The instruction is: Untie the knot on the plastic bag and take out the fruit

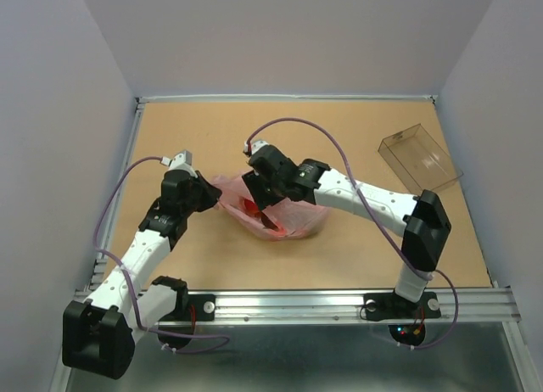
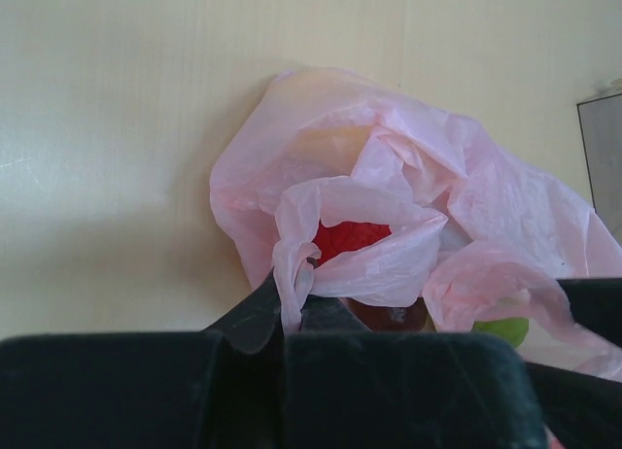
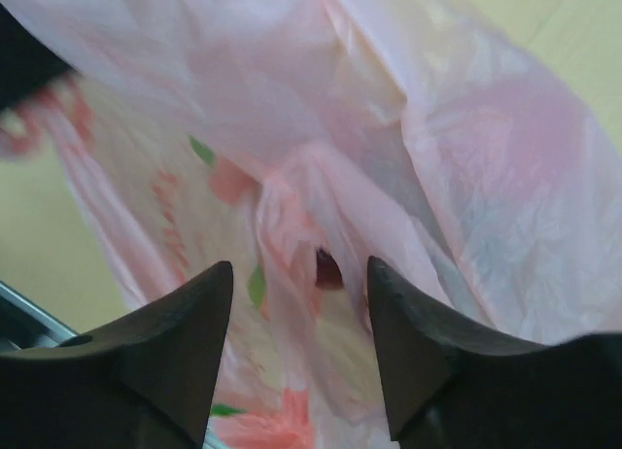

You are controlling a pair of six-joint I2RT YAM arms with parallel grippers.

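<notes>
The pink plastic bag (image 1: 293,215) lies crumpled in the middle of the table. My left gripper (image 1: 219,197) is shut on a twisted strip of the bag's plastic (image 2: 292,284) at its left edge. A red fruit (image 2: 348,239) shows through an opening in the bag, a dark one sits just below it and a green one (image 2: 502,329) peeks out at the right. My right gripper (image 3: 299,270) is open and held over the bag's raised plastic; it also shows in the top view (image 1: 261,204). A tied knot is not clearly visible.
A clear rigid box (image 1: 418,159) lies on its side at the back right of the wooden table (image 1: 212,137). Raised rails border the table's edges, and a metal rail (image 1: 339,303) runs along the front.
</notes>
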